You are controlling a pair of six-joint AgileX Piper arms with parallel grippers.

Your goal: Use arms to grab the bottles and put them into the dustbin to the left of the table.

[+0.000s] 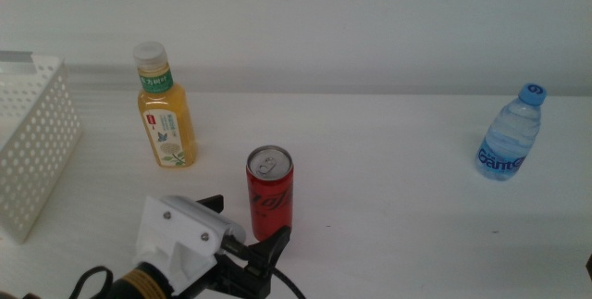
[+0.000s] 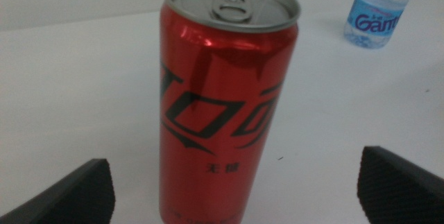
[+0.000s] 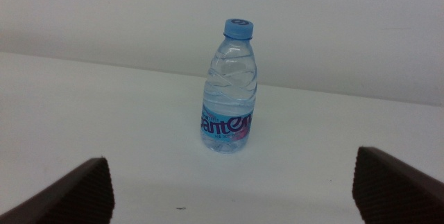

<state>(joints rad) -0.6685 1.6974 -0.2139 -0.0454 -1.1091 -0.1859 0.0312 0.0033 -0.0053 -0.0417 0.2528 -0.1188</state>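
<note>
A slim red can stands upright at the table's front centre. My left gripper is open just in front of it; in the left wrist view the can stands close between the two spread jaws of that gripper, which do not touch it. The amber tea bottle with a white cap stands at the back left. The clear water bottle with a blue cap stands at the far right. My right gripper is open and empty, facing the water bottle from a distance. The white perforated dustbin stands at the left edge.
The white table runs back to a pale wall. The water bottle also shows in the left wrist view, beyond the can. The right arm is almost wholly outside the middle view.
</note>
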